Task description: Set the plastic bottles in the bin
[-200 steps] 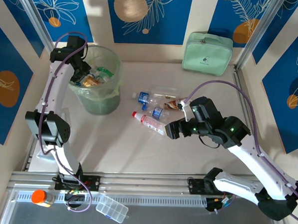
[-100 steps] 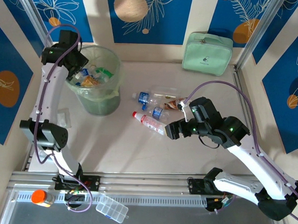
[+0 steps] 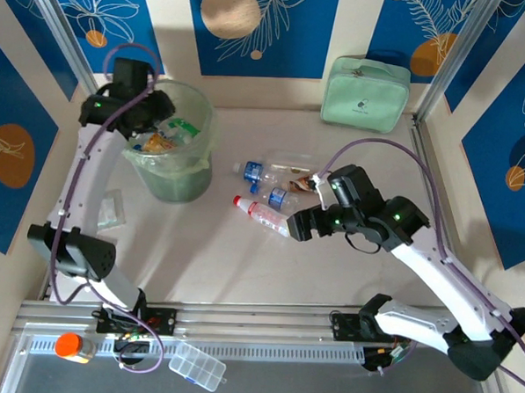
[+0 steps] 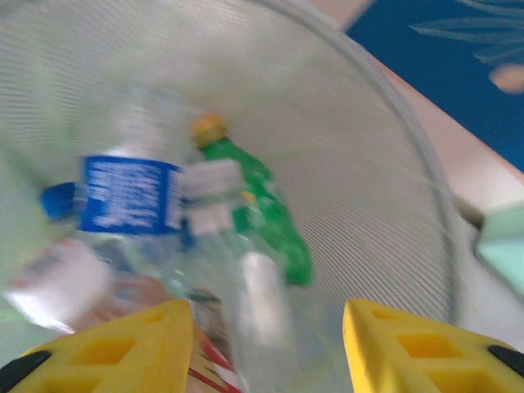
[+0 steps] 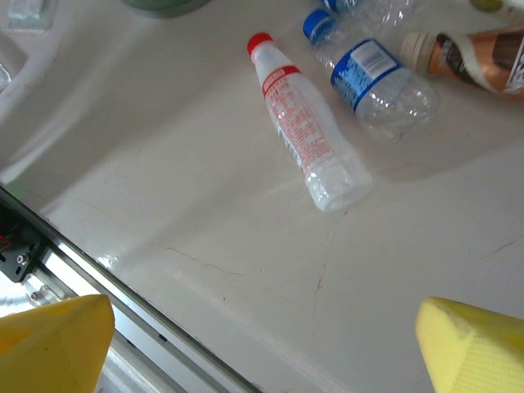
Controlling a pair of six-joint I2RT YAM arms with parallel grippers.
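Note:
The bin [image 3: 173,183] stands at the back left with several plastic bottles inside. My left gripper [image 3: 155,112] hangs open over its mouth. The left wrist view is blurred: the bin's wall [image 4: 368,155], a blue-labelled bottle [image 4: 131,195], a green bottle [image 4: 266,217] and a clear bottle [image 4: 254,307] lying below the gap between my yellow fingers [image 4: 123,348]. On the table lie a red-capped bottle [image 3: 262,212] [image 5: 304,131], a blue-labelled bottle [image 3: 278,197] [image 5: 377,78], another blue-labelled one [image 3: 252,170] and a brown-labelled bottle [image 3: 304,183] [image 5: 479,53]. My right gripper [image 3: 296,226] [image 5: 262,352] is open, just near of the red-capped bottle.
A mint-green zippered case [image 3: 366,93] sits at the back right. An orange-capped jar [image 3: 73,347] and a clear compartment box [image 3: 197,366] lie on the front rail. A small clear wrapper [image 3: 112,208] lies left of the bin.
My left gripper swung from the bin's left rim to over its mouth. My right gripper edged slightly left toward the red-capped bottle.

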